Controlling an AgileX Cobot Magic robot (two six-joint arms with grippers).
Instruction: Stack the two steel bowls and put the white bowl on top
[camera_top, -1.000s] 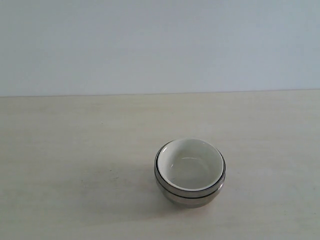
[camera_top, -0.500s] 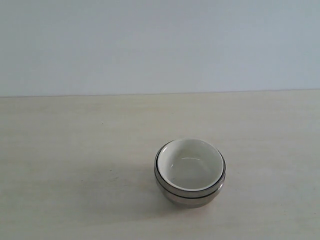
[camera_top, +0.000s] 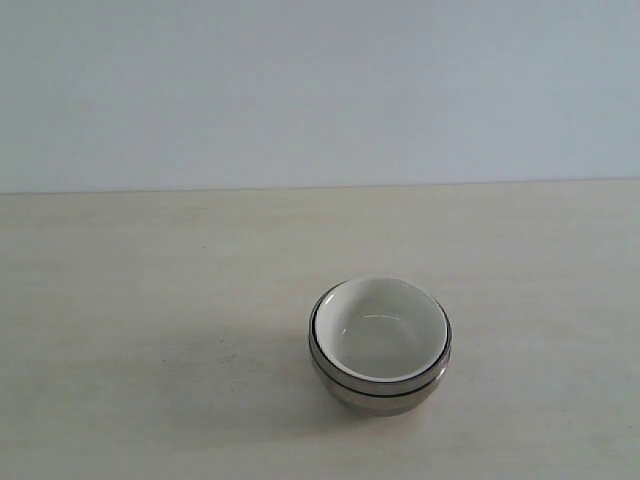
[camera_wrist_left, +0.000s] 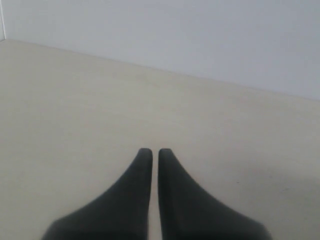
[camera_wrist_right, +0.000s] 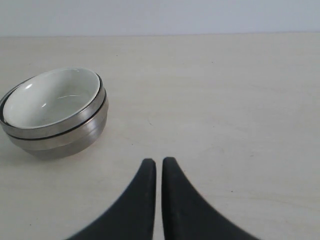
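We see white bowl (camera_top: 378, 325) nested in steel bowls (camera_top: 380, 392), stack mid counter (camera_top: 150, 300). L jaws & R jaws both shut, empty, clear of stack. We reckon steel stiff, slick; white bowl chips easy, grip by rim

Exterior looks down toward wall (camera_top: 320, 90); right wrist shares bowl stack (camera_top: 380, 345).

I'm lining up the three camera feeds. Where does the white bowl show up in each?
Exterior view: the white bowl sits in the steel bowls, right of centre, low in the picture.
Left wrist view: not in it; just the left gripper over the table.
Right wrist view: the white bowl in the steel bowls, beside and beyond the right gripper.
Shared landmark: the line where table meets wall.
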